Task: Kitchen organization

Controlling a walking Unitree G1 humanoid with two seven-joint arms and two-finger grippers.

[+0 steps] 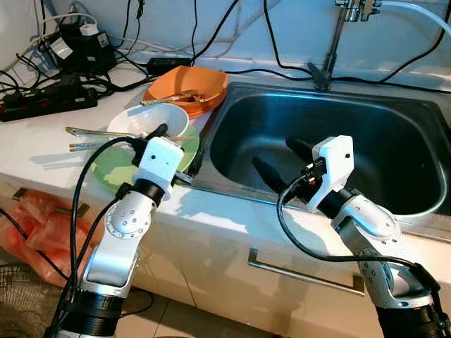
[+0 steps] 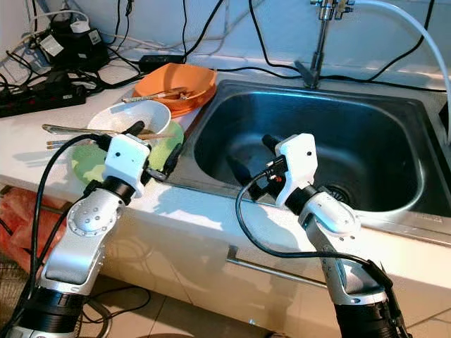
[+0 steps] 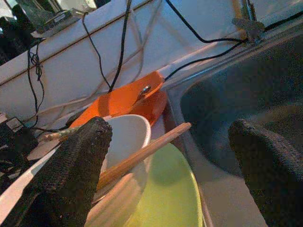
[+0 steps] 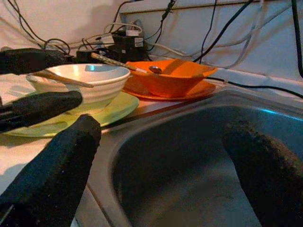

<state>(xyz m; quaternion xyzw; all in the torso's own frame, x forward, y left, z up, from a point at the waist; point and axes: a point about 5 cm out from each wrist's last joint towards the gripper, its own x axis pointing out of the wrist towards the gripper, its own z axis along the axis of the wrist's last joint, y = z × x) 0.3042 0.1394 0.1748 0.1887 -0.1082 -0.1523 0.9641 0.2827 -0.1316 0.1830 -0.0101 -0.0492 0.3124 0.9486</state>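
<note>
— Where are the dishes?

— On the white counter (image 1: 42, 144), just left of the sink (image 1: 394, 134). A white bowl (image 1: 144, 120) sits on a green plate (image 1: 106, 169), with wooden chopsticks (image 1: 88, 146) lying across the bowl's rim and sticking out to the left. Behind them an orange bowl (image 1: 194, 81) rests on an orange plate (image 4: 187, 92) by the sink's back left corner, and a spoon (image 1: 169, 98) lies in that bowl.

— And the left gripper (image 1: 176, 151)?

— It hangs over the right side of the white bowl and green plate, at the sink's edge. Its two black fingers (image 3: 71, 175) are spread wide, one toward the bowl and one toward the sink, and nothing is between them.

— The right one?

— The right gripper (image 1: 282, 162) reaches over the front rim into the steel basin, pointing left toward the dishes. Its fingers (image 4: 52, 179) are also well apart and it has hold of nothing.

— What else is around?

— A tap (image 1: 338, 35) stands at the back of the sink with a white hose (image 1: 423, 14) running off it. Black cables (image 1: 211, 35) hang down the wall, and a power strip (image 1: 46, 102) with plugs lies at the counter's back left. Under the counter there is a drawer handle (image 1: 303, 274), and an orange plastic bag (image 1: 42, 225) hangs on the cabinet front to the left.
</note>
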